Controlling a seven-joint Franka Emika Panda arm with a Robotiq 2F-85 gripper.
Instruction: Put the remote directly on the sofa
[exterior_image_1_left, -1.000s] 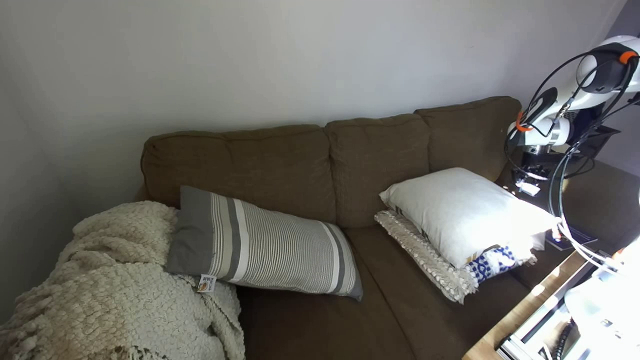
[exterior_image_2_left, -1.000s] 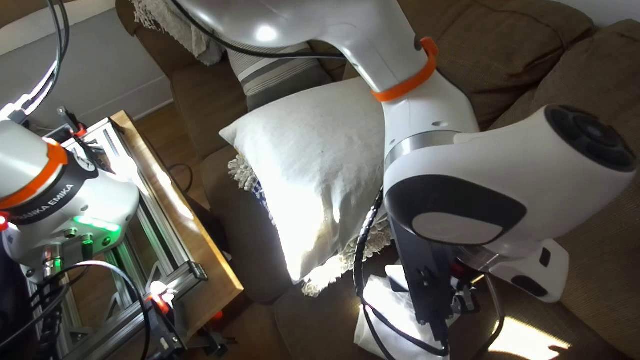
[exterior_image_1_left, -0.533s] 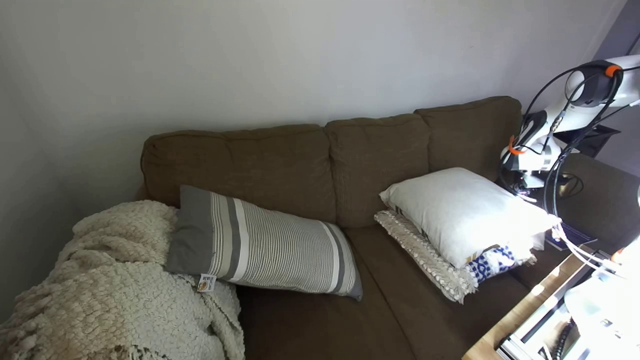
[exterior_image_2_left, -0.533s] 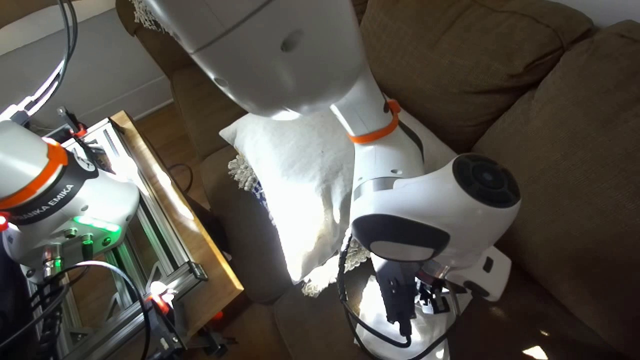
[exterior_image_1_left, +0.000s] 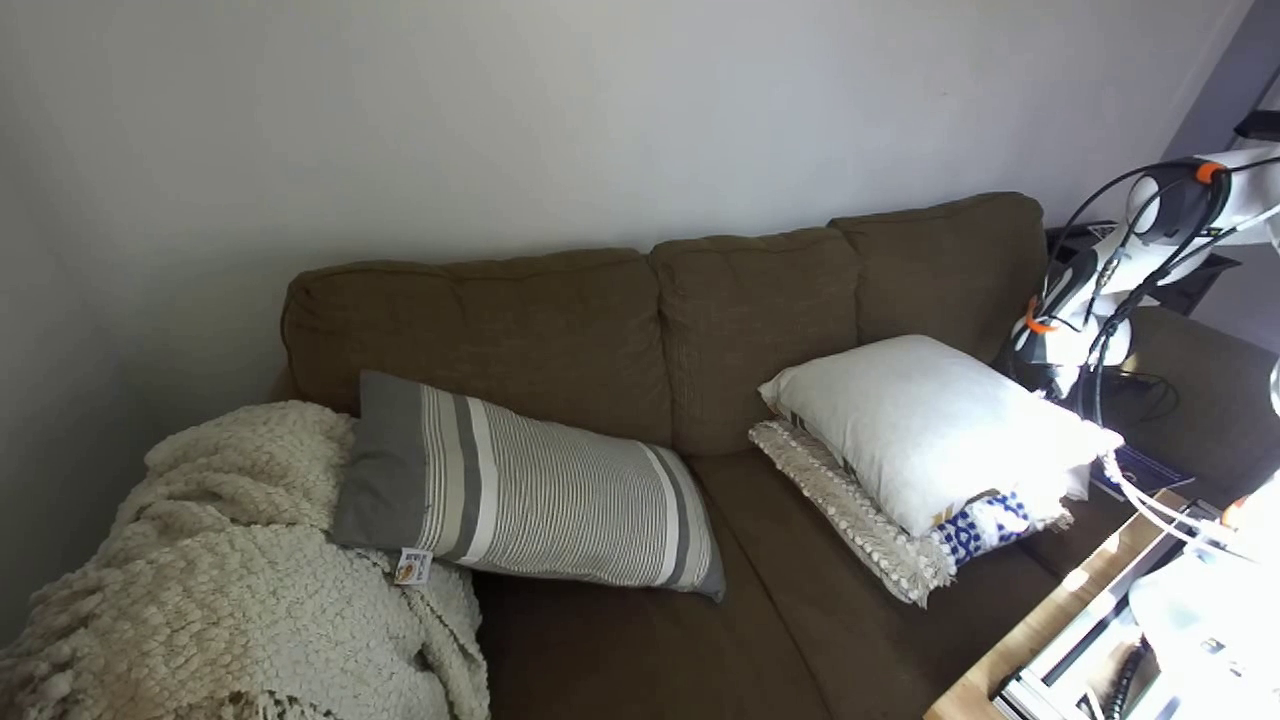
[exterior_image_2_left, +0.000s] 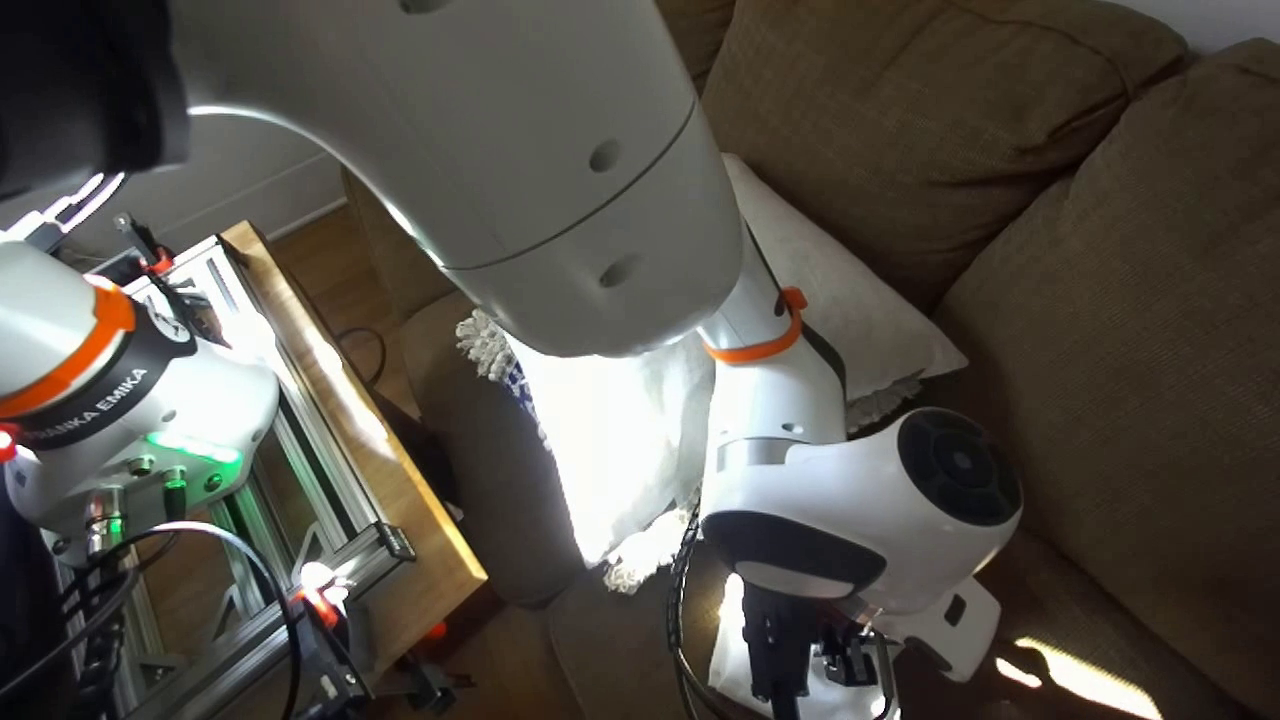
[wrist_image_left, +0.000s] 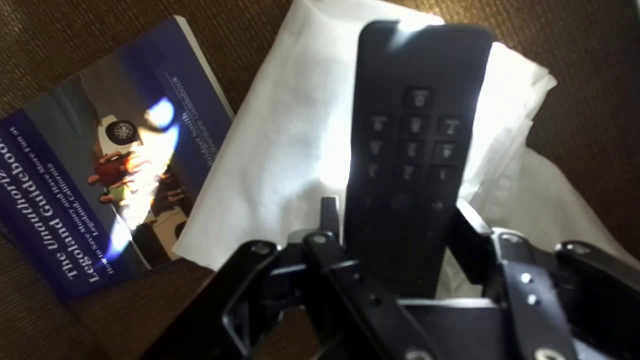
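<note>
The black remote (wrist_image_left: 412, 135) is large and close in the wrist view, buttons facing the camera. My gripper (wrist_image_left: 397, 210) has its fingers against both sides of the remote's lower part. The remote is held above a white cloth (wrist_image_left: 260, 165) lying on the brown sofa (wrist_image_left: 585, 25). The gripper shows low over the sofa seat in both exterior views (exterior_image_1_left: 1060, 385) (exterior_image_2_left: 850, 662). I cannot make out the remote there. The sofa (exterior_image_1_left: 620, 650) (exterior_image_2_left: 1120, 300) also fills much of both exterior views.
A blue guidebook (wrist_image_left: 115, 165) lies beside the white cloth. A white pillow (exterior_image_1_left: 910, 420) rests on a fringed cushion (exterior_image_1_left: 850, 500). A striped pillow (exterior_image_1_left: 570, 500) and a cream blanket (exterior_image_1_left: 240, 560) lie farther along. The wooden base table (exterior_image_2_left: 440, 545) stands before the sofa.
The arm has come down, bringing the gripper lower over the sofa seat and the white cloth. Pillows and blanket have not moved.
</note>
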